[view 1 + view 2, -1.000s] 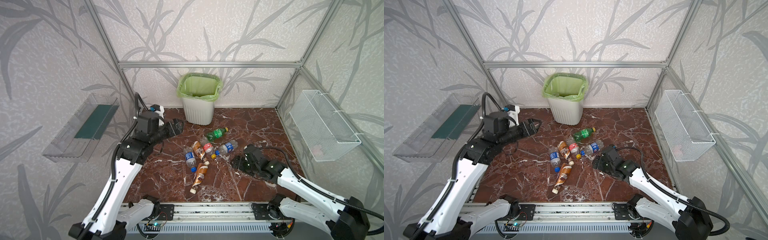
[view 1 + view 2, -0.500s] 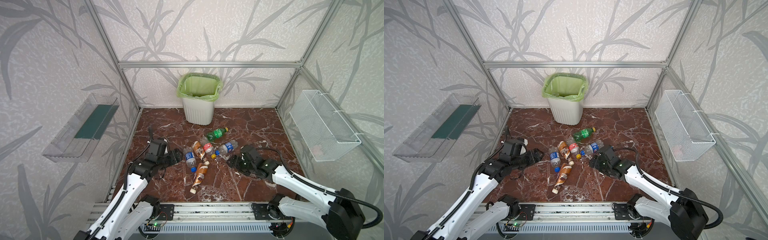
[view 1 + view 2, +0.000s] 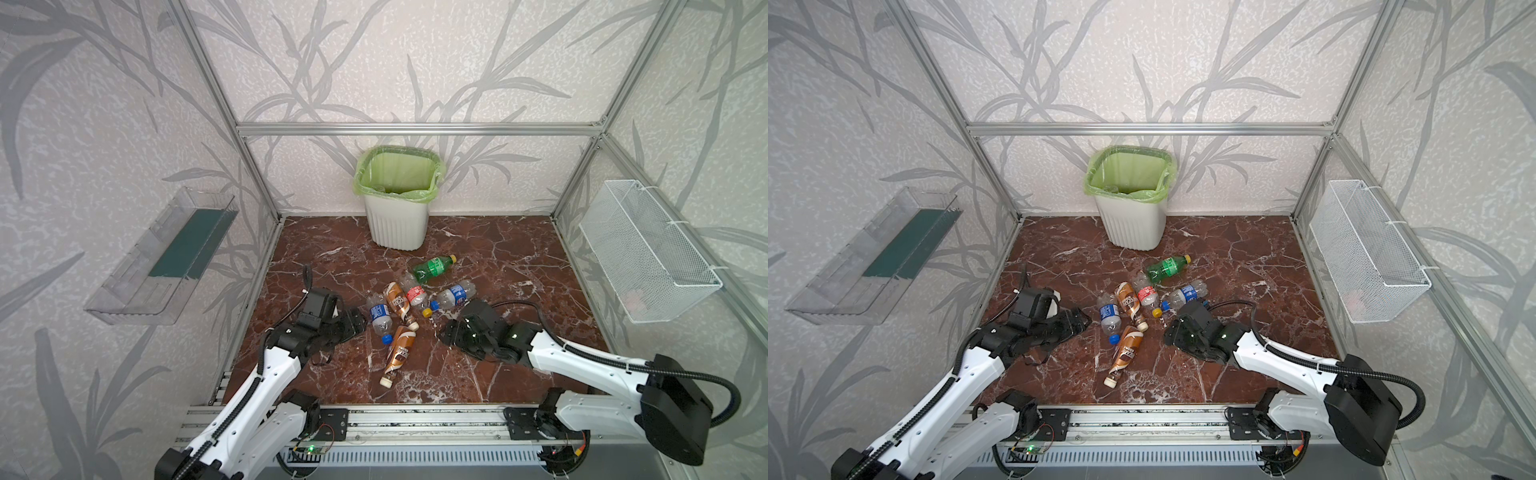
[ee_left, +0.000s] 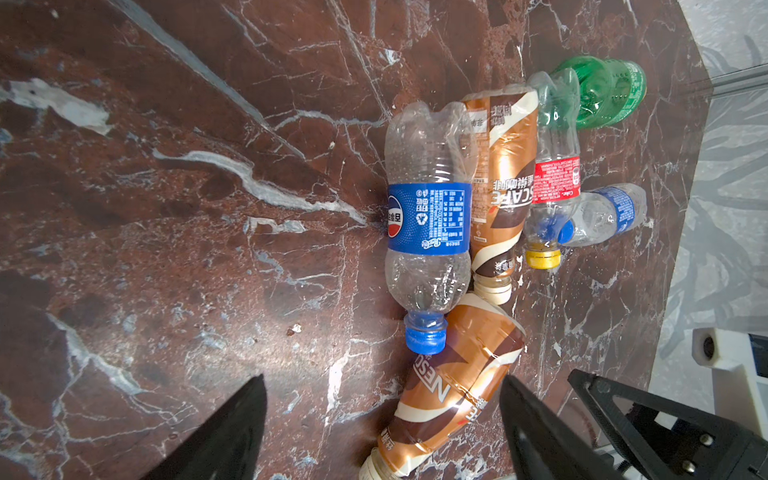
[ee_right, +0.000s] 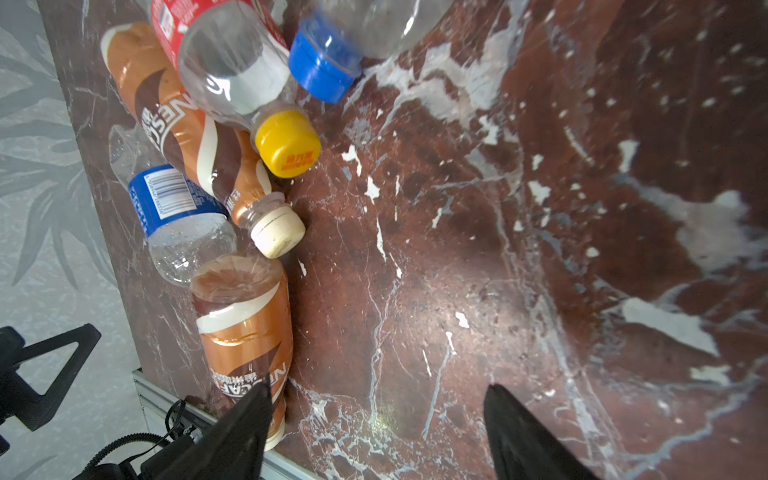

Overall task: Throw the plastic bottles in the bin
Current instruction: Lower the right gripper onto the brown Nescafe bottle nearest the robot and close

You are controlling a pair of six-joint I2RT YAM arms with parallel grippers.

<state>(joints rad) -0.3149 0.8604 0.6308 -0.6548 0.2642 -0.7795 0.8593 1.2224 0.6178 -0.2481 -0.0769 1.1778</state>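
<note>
Plainly, the job was only partly done. Six plastic bottles [image 3: 1128, 303] lay in a loose heap at the centre of the marble surface [image 3: 498, 257]. All were well short of the bin [image 3: 397, 226], which stood at upper centre against the back wall. From upper right to lower left in both top views they were:

- the green bottle [image 3: 434, 268]
- the right blue-labelled bottle [image 3: 455, 294]
- the red-labelled bottle
- the upper brown bottle [image 3: 398, 300]
- the left blue-labelled bottle [image 3: 380, 313]
- the lower brown bottle [image 3: 399, 351]

The left tool [image 3: 358, 325] sat low just left of the heap, jaws spread wide and gripping nothing. The right tool [image 3: 446, 332] sat just right of it, likewise spread and empty. By my reading, all six still had to be picked up and thrown.

Inside the bin, a pale clear shape [image 3: 376, 189] showed at the lower left of the green liner [image 3: 399, 174]. It might have been a bottle, but it was too small to tell. The bin's wall hid its bottom, so nothing there could be counted.

In the left wrist view the lower brown bottle ran off the bottom edge between the finger tips, and whether it truly lay within the jaws I could not tell. In the right wrist view the red-labelled and right blue-labelled bottles were cut off at the top edge.

A pinkish smear in the wire basket [image 3: 648, 257] at right was too blurred to name.
</note>
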